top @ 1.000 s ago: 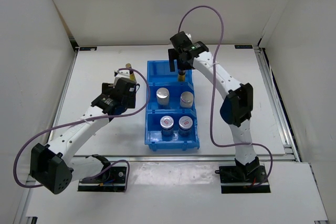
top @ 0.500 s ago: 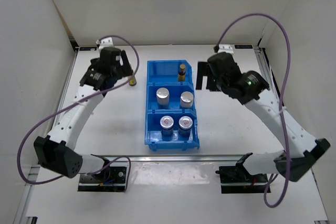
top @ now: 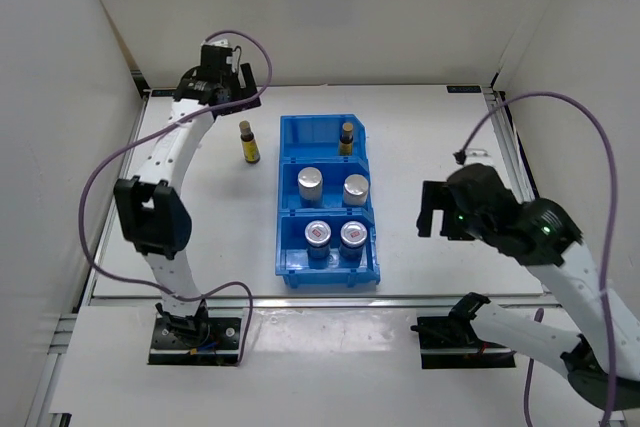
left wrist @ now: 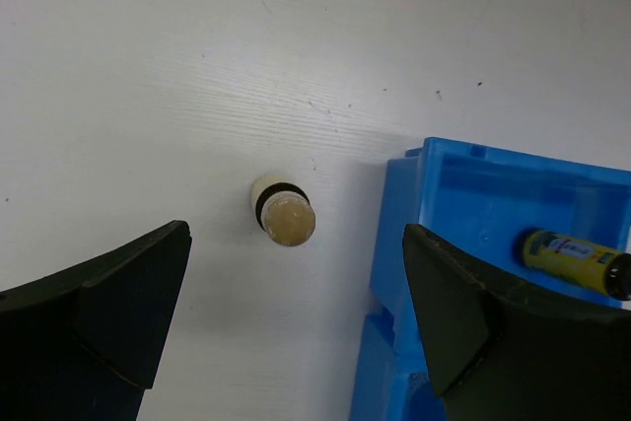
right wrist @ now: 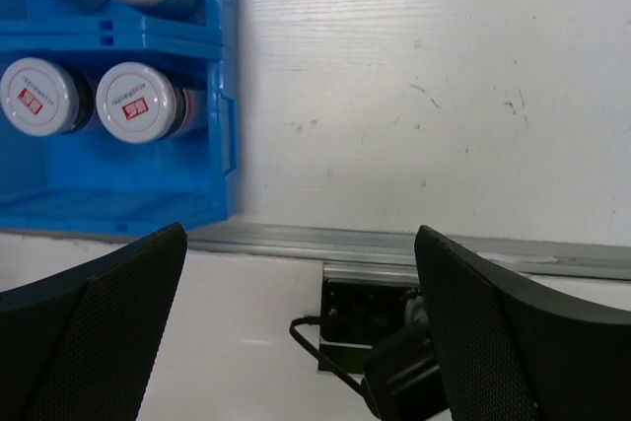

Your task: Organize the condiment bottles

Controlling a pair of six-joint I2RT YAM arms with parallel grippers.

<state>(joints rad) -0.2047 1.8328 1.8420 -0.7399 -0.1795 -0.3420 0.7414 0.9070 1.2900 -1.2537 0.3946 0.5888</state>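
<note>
Right gripper (right wrist: 296,342): jaws spread wide, holding nothing; it hangs over bare table (top: 450,147) to the right of the blue bin (top: 281,237), beside its near end and apart from every bottle.
Near compartment: two silver jars (top: 318,234) (top: 351,234) stand side by side, upright.
Jar lids: white, each with a small red mark; the print is too small to read.
Middle compartment: two white-blue cylinders (top: 311,181) (top: 356,187) with plain silver lids stand side by side.
Far compartment: one boxed amber bottle (top: 346,137) stands at the right side, tan cap up.
Its label: yellow with dark print, not readable.
Loose amber bottle (top: 246,141): upright on the table left of the bin's far end, near it but not touching.
Left gripper (left wrist: 296,244): jaws fully apart and empty; it is raised above the loose amber bottle, which the wrist view shows from above, between the two fingers and untouched.
</note>
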